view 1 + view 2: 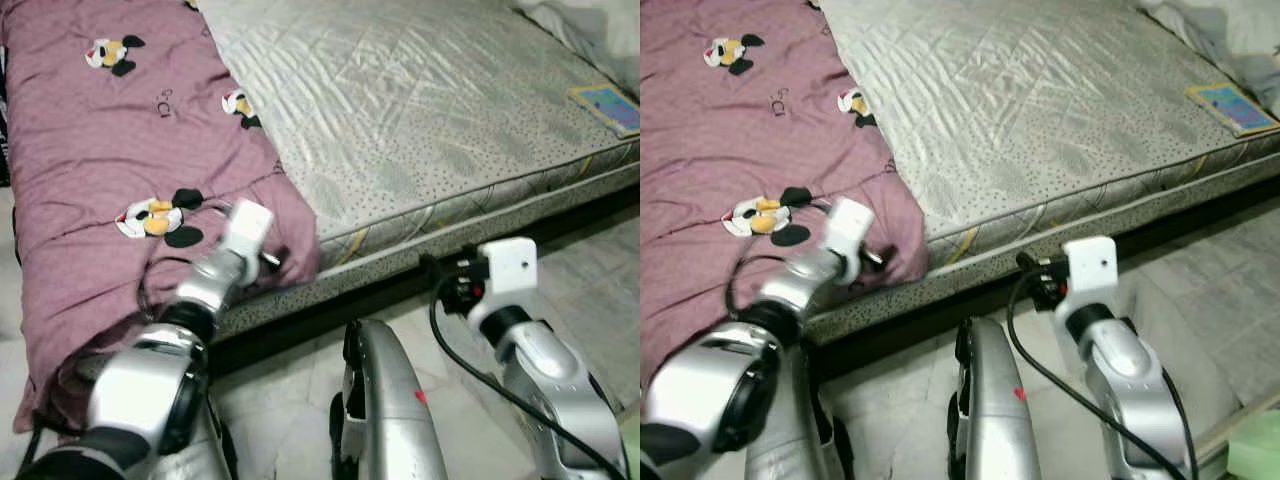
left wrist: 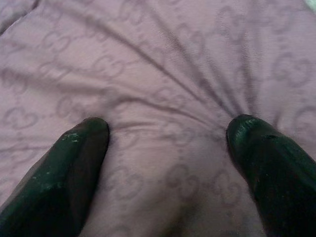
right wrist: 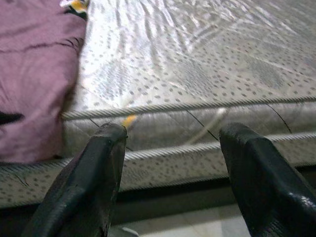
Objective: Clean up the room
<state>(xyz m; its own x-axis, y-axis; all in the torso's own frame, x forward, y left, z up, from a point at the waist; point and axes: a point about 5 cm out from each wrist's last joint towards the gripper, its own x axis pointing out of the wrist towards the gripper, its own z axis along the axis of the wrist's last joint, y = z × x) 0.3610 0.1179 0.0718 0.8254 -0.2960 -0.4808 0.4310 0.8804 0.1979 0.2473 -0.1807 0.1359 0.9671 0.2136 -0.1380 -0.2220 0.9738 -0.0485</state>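
A mauve blanket [image 1: 120, 150] with cartoon mouse prints covers the left part of the bed and hangs over its front edge. My left gripper [image 1: 270, 258] is at the blanket's front right corner. In the left wrist view its fingers [image 2: 74, 163] stand apart and press on the cloth [image 2: 168, 89], which puckers beside one fingertip. My right gripper [image 1: 440, 280] is held low in front of the mattress edge [image 3: 197, 106], open, with nothing between its fingers [image 3: 94, 177].
The bare quilted mattress [image 1: 420, 100] fills the right part of the bed. A colourful book [image 1: 610, 105] lies near its right edge, and white bedding [image 1: 590, 25] is bunched at the far right. Pale tiled floor [image 1: 290, 410] lies below me, with a dark gap under the bed frame.
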